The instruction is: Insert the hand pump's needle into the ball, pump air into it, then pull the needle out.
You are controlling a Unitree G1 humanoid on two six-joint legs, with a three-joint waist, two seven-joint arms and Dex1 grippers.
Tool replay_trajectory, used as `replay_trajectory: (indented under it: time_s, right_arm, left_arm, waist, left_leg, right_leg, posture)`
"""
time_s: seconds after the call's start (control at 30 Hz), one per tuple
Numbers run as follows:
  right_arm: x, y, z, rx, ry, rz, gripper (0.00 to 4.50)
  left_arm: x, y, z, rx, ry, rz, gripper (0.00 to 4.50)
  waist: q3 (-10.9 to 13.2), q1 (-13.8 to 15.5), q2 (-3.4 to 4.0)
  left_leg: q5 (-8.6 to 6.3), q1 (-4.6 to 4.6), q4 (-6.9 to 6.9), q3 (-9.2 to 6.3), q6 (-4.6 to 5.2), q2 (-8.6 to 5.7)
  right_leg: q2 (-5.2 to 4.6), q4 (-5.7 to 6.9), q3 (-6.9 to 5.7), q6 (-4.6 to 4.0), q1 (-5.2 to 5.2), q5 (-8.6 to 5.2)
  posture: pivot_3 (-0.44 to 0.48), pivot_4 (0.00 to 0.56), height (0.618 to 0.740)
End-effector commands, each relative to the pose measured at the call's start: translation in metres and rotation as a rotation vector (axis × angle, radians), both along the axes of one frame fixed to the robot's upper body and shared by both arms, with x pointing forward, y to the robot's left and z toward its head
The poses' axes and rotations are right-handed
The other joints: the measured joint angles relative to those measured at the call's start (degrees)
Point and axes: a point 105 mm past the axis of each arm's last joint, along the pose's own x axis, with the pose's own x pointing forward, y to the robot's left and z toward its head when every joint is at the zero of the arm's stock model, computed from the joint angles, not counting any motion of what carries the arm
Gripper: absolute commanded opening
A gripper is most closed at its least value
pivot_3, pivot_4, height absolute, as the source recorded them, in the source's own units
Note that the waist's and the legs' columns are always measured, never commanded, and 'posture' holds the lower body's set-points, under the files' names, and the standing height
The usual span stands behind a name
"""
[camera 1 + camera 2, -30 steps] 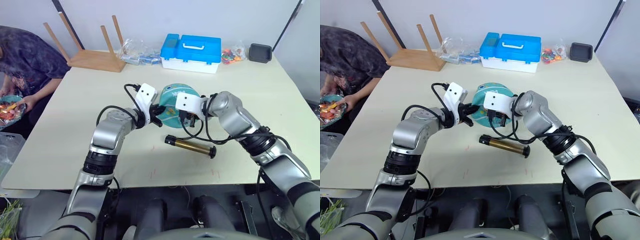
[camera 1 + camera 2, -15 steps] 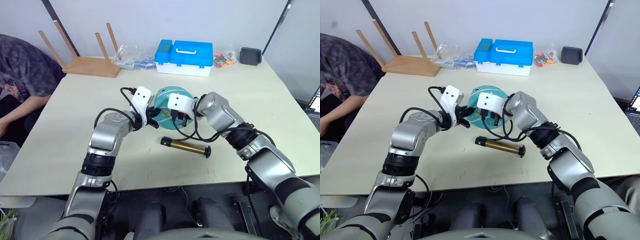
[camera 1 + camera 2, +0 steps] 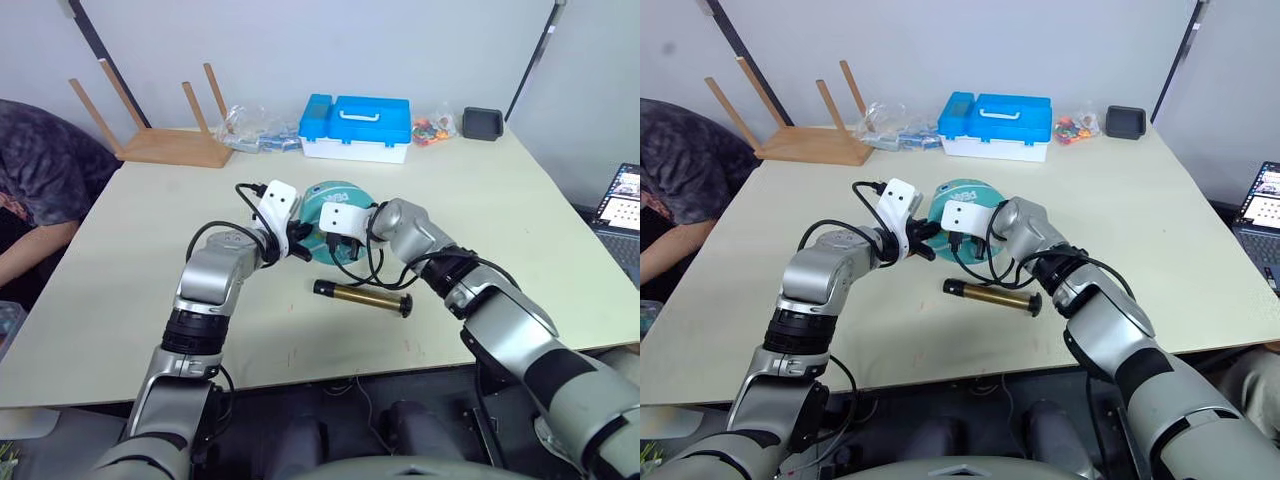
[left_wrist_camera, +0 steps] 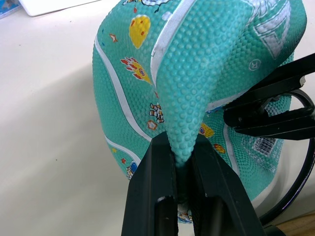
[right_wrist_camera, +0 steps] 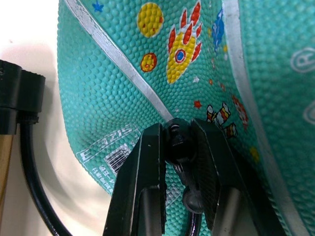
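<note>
Ball (image 3: pixel 330 197) is sitting mid-frame on the table (image 3: pixel 520 210), left gripper (image 4: pixel 183 162) pinching a fold of it. Right gripper (image 5: pixel 181 147) is clamping the needle (image 5: pixel 178 141) fitting against the skin, so insertion's probably underway. Next it needs a straight push in. Hand pump (image 3: pixel 362 296) is lying just below.

the needle's (image 5: pixel 178 142) metal pin is hidden: only its black fitting shows, pinched between the right gripper's (image 5: pixel 178 147) fingers against the ball (image 5: pixel 197 73). the fold of ball skin between the left gripper's (image 4: pixel 183 162) fingers hides its lower end. the hose (image 5: pixel 37 196) runs off the picture's edge beside the right fingers.
</note>
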Motion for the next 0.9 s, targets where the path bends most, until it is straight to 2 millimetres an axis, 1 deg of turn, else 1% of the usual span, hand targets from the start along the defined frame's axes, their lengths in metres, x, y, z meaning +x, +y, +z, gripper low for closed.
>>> replay_trajectory:
  time_s: [0.03, 0.07, 0.2, 0.23, 0.3, 0.33, 0.37, 0.4, 0.43, 0.47, 0.5, 0.53, 0.57, 0.6, 0.67, 0.7, 0.73, 0.8, 0.83, 0.9]
  right_arm:
    - [-0.003, -0.081, -0.071, -0.213, 0.138, -0.254, 0.31]
    - [0.0, -0.079, -0.066, -0.195, 0.129, -0.256, 0.31]
    - [0.01, -0.06, -0.032, 0.003, 0.133, -0.27, 0.31]
    - [0.011, -0.054, -0.018, 0.061, 0.135, -0.256, 0.31]
    - [0.009, -0.048, 0.004, 0.138, 0.14, -0.223, 0.31]
    - [0.007, -0.047, 0.01, 0.157, 0.142, -0.212, 0.31]
    - [0.004, -0.045, 0.019, 0.186, 0.137, -0.196, 0.31]
    - [0.001, -0.044, 0.026, 0.207, 0.134, -0.186, 0.31]
    - [-0.002, -0.043, 0.032, 0.218, 0.123, -0.171, 0.31]
    - [-0.003, -0.044, 0.037, 0.211, 0.09, -0.16, 0.31]
    - [-0.007, -0.042, 0.041, 0.234, 0.092, -0.141, 0.31]
    - [-0.009, -0.042, 0.045, 0.254, 0.088, -0.137, 0.31]
    - [-0.009, -0.044, 0.047, 0.257, 0.072, -0.14, 1.33]
    - [-0.008, -0.046, 0.049, 0.256, 0.055, -0.144, 1.65]
    - [-0.007, -0.052, 0.058, 0.279, 0.02, -0.165, 2.67]
    - [-0.009, -0.056, 0.064, 0.304, 0.019, -0.166, 3.22]
    - [-0.013, -0.061, 0.072, 0.324, 0.006, -0.158, 3.64]
    - [-0.023, -0.071, 0.084, 0.353, -0.009, -0.139, 3.64]
    - [-0.033, -0.078, 0.092, 0.385, -0.017, -0.118, 3.64]
    - [-0.048, -0.087, 0.103, 0.423, -0.029, -0.085, 3.64]
  left_arm:
    - [-0.008, -0.009, -0.003, -0.017, 0.028, -0.062, 0.0]
    - [-0.008, -0.008, -0.003, -0.017, 0.028, -0.061, 0.0]
    - [-0.007, -0.007, -0.001, -0.024, 0.018, -0.062, 0.0]
    - [-0.006, -0.007, 0.0, -0.024, 0.009, -0.068, 0.0]
    - [-0.005, -0.006, 0.001, -0.016, -0.001, -0.076, 0.0]
    - [-0.004, -0.005, 0.001, -0.013, -0.004, -0.078, 0.0]
    - [-0.002, -0.004, 0.002, -0.008, -0.012, -0.072, 0.0]
    - [-0.001, -0.003, 0.003, -0.005, -0.018, -0.068, 0.0]
    - [0.001, -0.002, 0.004, -0.003, -0.02, -0.067, 0.0]
    - [0.001, -0.002, 0.004, -0.002, -0.022, -0.067, 0.0]
    - [0.002, -0.003, 0.004, 0.0, -0.021, -0.069, 0.0]
    - [0.003, -0.004, 0.004, 0.001, -0.022, -0.071, 0.0]
    - [0.003, -0.005, 0.004, 0.003, -0.022, -0.073, 0.0]
    - [0.004, -0.005, 0.004, 0.004, -0.023, -0.073, 0.0]
    - [0.004, -0.006, 0.004, 0.007, -0.025, -0.074, 0.0]
    - [0.004, -0.006, 0.004, 0.006, -0.026, -0.075, 0.0]
    - [0.005, -0.006, 0.004, 0.007, -0.027, -0.076, 0.0]
    - [0.005, -0.006, 0.004, 0.007, -0.029, -0.078, 0.0]
    - [0.005, -0.007, 0.005, 0.007, -0.031, -0.081, 0.0]
    - [0.005, -0.007, 0.005, 0.006, -0.034, -0.085, 0.0]
  waist:
    - [0.0, 0.0, 0.0]
    - [0.01, 0.0, 0.01]
    - [0.09, 0.04, 0.1]
    - [0.11, 0.05, 0.11]
    - [0.47, 0.38, 0.0]
    - [0.78, 0.62, 0.14]
    - [0.96, 0.78, 0.45]
    - [1.04, 0.85, 0.58]
    - [1.1, 1.22, 0.64]
    - [1.12, 1.98, 0.66]
    - [1.14, 2.27, 0.66]
    - [1.16, 2.41, 0.66]
    - [1.26, 2.67, 0.65]
    - [1.38, 2.8, 0.61]
    - [1.6, 3.13, 0.57]
    - [1.67, 3.16, 0.6]
    - [1.74, 3.33, 0.6]
    - [1.81, 3.58, 0.61]
    - [1.85, 3.66, 0.62]
    - [1.89, 3.68, 0.64]
  left_leg:
    - [-0.03, 0.29, -0.13, -0.01, -0.05, -0.01]
    - [-0.11, 0.38, -0.17, -0.01, -0.17, -0.01]
    - [-0.16, 0.36, -0.22, -0.19, -0.27, -0.01]
    - [-0.15, 0.32, -0.22, -0.19, -0.25, -0.01]
    - [-0.1, 0.26, -0.22, -0.24, -0.18, -0.02]
    - [-0.1, 0.14, -0.2, -0.28, -0.21, -0.06]
    - [-0.08, -0.16, -0.18, -0.29, -0.22, -0.13]
    - [0.17, -0.69, -0.17, -0.27, -0.27, -0.25]
    - [0.25, -0.86, -0.17, -0.29, -0.4, -0.28]
    - [0.26, -1.13, -0.18, -0.25, -0.39, -0.32]
    - [0.27, -1.86, -0.13, -0.25, -0.41, -0.32]
    - [0.28, -2.06, -0.13, -0.27, -0.41, -0.32]
    - [0.27, -2.08, -0.13, -0.28, -0.41, -0.31]
    - [0.27, -2.12, -0.13, -0.32, -0.41, -0.31]
    - [0.27, -2.21, -0.12, -0.3, -0.4, -0.34]
    - [0.28, -2.26, -0.1, -0.29, -0.4, -0.36]
    - [0.28, -2.31, -0.06, -0.27, -0.39, -0.4]
    - [0.29, -2.67, 0.14, -0.33, -0.4, -0.39]
    - [0.28, -2.92, 0.26, -0.43, -0.4, -0.38]
    - [0.28, -3.18, 0.41, -0.68, -0.4, -0.39]
  right_leg:
    - [-0.13, -0.05, 0.01, -0.06, 0.22, -0.05]
    - [-0.28, -0.05, 0.01, -0.16, 0.28, -0.11]
    - [-0.29, -0.05, -0.15, -0.22, 0.26, -0.15]
    - [-0.29, -0.05, -0.15, -0.21, 0.24, -0.15]
    - [-0.3, -0.05, -0.2, -0.21, 0.24, -0.15]
    - [-0.3, -0.06, -0.24, -0.21, 0.14, -0.15]
    - [-0.28, -0.04, -0.26, -0.19, -0.09, -0.13]
    - [-0.28, 0.0, -0.26, -0.06, -0.54, -0.06]
    - [-0.29, 0.0, -0.27, 0.16, -0.69, 0.07]
    - [-0.29, -0.03, -0.3, 0.18, -0.92, 0.09]
    - [-0.32, -0.01, -0.37, 0.19, -1.58, 0.1]
    - [-0.35, -0.01, -0.37, 0.17, -1.79, 0.12]
    - [-0.38, -0.01, -0.37, 0.16, -1.8, 0.12]
    - [-0.42, -0.03, -0.38, 0.18, -1.81, 0.11]
    - [-0.43, -0.03, -0.35, 0.22, -1.92, 0.14]
    - [-0.42, -0.03, -0.34, 0.25, -1.96, 0.15]
    - [-0.41, -0.03, -0.37, 0.27, -1.99, 0.16]
    - [-0.41, -0.02, -0.59, 0.28, -2.17, 0.17]
    - [-0.42, -0.02, -0.72, 0.28, -2.3, 0.17]
    - [-0.5, -0.04, -0.91, 0.24, -2.4, 0.19]
  posture:
    - [0.0, 0.15, 0.74]
    - [0.0, 0.15, 0.74]
    - [0.0, 0.15, 0.74]
    - [0.0, 0.15, 0.74]
    - [0.0, 0.15, 0.74]
    - [0.0, 0.15, 0.74]
    - [0.0, 0.15, 0.74]
    - [0.0, 0.15, 0.74]
    - [0.0, 0.15, 0.74]
    - [0.0, 0.15, 0.74]
    - [0.0, 0.15, 0.74]
    - [0.0, 0.15, 0.74]
    - [0.0, 0.15, 0.74]
    - [0.0, 0.15, 0.74]
    - [0.0, 0.15, 0.74]
    - [0.0, 0.15, 0.74]
    - [0.0, 0.15, 0.74]
    - [0.0, 0.15, 0.74]
    - [0.0, 0.15, 0.74]
    - [0.0, 0.15, 0.74]
